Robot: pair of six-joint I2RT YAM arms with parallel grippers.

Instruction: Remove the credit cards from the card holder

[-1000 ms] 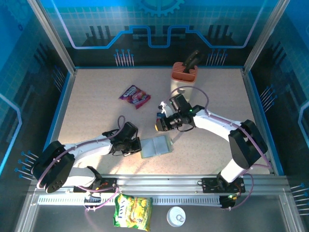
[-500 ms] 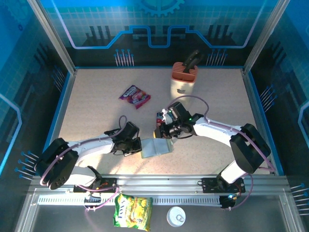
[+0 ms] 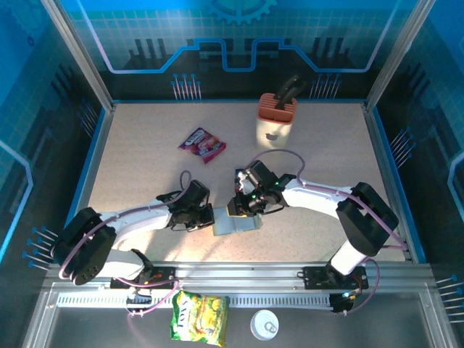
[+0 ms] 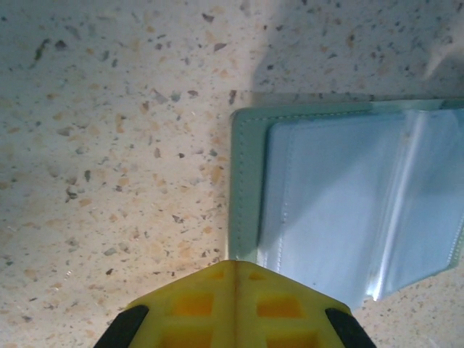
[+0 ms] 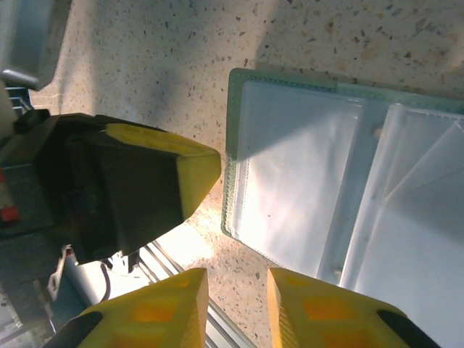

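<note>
Two grippers at the card holder [image 3: 235, 220], which lies open, near-centre on the table [image 3: 145, 145]. Left gripper [image 4: 233, 301]: fingers together, tip resting on the holder's left edge, apparently pinning it. Right gripper [image 5: 236, 304]: fingers slightly apart, nothing between them, just above the clear sleeves. No credit cards made out in the pockets. Step, as judged: reaching in for a card. Next: right tips need a card edge to slide out while left pins.
</note>
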